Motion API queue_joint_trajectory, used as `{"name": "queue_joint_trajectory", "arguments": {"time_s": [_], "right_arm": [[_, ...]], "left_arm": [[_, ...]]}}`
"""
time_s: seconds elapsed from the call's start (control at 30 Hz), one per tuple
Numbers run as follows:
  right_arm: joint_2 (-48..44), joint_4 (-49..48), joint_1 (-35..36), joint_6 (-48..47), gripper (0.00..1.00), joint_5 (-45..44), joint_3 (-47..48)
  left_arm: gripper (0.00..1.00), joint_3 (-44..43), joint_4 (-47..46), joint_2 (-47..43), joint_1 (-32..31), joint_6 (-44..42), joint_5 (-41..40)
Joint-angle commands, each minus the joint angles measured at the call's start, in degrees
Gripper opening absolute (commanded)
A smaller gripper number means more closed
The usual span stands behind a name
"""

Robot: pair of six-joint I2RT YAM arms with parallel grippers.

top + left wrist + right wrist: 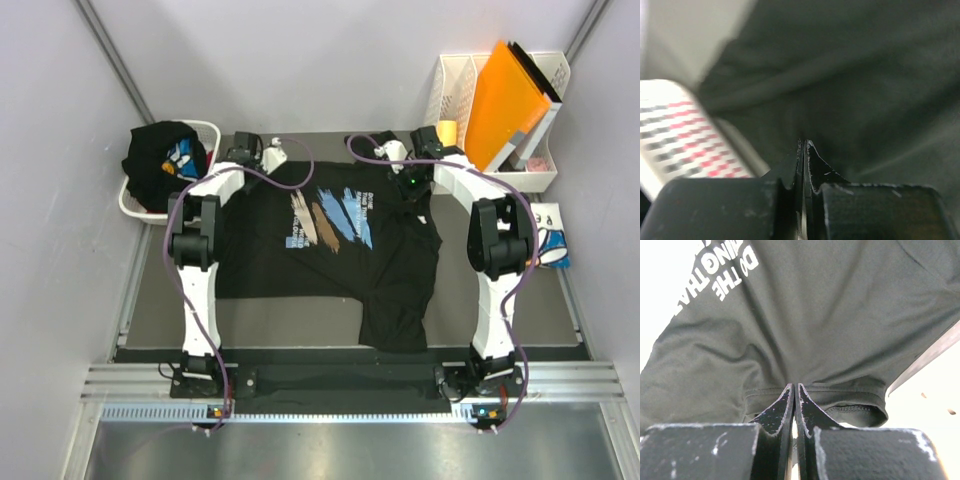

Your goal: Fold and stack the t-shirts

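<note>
Left gripper (pixel 803 145) and right gripper (pixel 794 388) both clamped on the black brush-stroke tee (pixel 330 262), cloth right at the fingertips. Thin bite: a lift could slip one edge and skew the fold.

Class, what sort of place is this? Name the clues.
Probably a robot test cell, not a home: two arms bolted to a table, bare partition walls, a t-shirt spread for folding.

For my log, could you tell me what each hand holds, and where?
Both pinch the far edge of the black t-shirt: left hand near its left corner, right hand at the shoulder.
</note>
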State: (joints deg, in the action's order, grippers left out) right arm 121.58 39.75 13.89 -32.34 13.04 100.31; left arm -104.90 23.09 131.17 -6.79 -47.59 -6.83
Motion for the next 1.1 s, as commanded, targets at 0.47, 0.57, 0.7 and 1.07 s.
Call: {"name": "queue_joint_trajectory", "arguments": {"time_s": [0.47,0.57,0.7,1.07], "right_arm": [[1.6,0.2,0.6,-0.6,0.0,-0.7,4.0],[2.2,0.3,0.6,-0.7,0.0,-0.6,4.8],[3.3,0.8,0.6,-0.5,0.0,-0.5,6.4],[4.0,1.3,0.6,-0.8,0.0,-0.8,7.2]], "left_arm": [[0.0,-7.2,3.3,1.7,0.9,8.7,2.8],[0.0,-7.4,2.0,0.7,0.8,9.3,0.4],[0.0,-7.4,1.0,0.0,1.0,9.3,-1.3],[0.0,-8.1,-1.1,-1.9,1.1,11.9,-4.2]]}}
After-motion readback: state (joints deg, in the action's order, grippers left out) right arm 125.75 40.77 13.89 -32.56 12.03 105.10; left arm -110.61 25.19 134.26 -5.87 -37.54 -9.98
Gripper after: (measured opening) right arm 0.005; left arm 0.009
